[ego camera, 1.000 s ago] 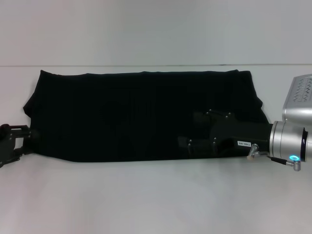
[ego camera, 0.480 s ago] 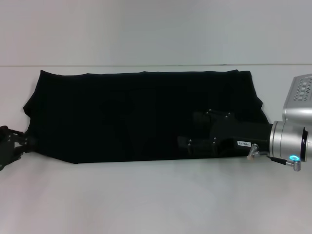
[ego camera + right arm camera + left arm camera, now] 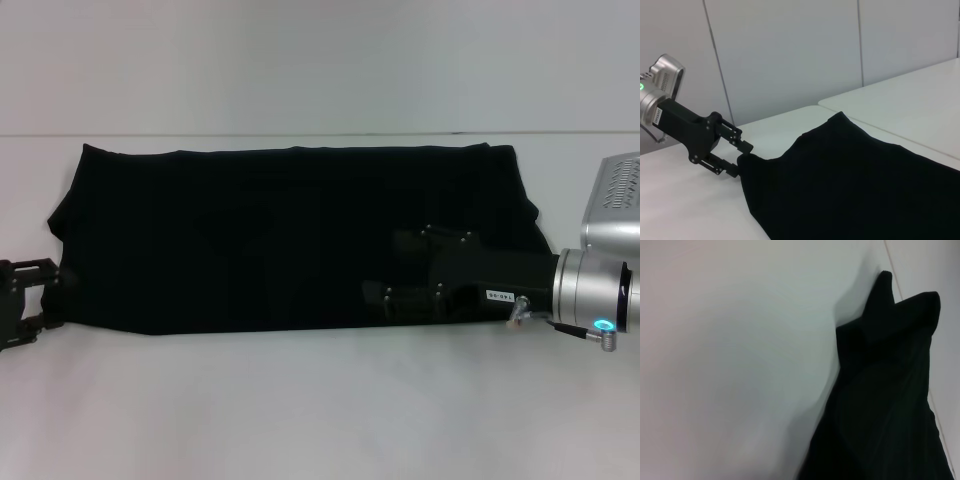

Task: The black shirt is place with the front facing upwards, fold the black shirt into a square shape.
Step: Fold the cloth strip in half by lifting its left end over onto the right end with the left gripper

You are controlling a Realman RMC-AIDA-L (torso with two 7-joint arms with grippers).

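Note:
The black shirt (image 3: 280,235) lies on the white table as a long flat band folded lengthwise; no print or label shows. It also shows in the left wrist view (image 3: 890,405) and the right wrist view (image 3: 850,185). My left gripper (image 3: 50,296) is at the table's left, at the band's near left corner. The right wrist view shows the left gripper (image 3: 740,159) open, with the cloth's corner at its fingertips. My right gripper (image 3: 385,268) is open and lies low over the band's right part, pointing left.
The white table (image 3: 320,400) extends in front of the shirt, and a narrower strip (image 3: 300,140) runs behind it to a seam, with more white table beyond. White wall panels (image 3: 790,50) stand beyond the table.
The left gripper closed half a second ago. It is now opening again at the shirt's near left corner. The right arm and most of the shirt have not moved.

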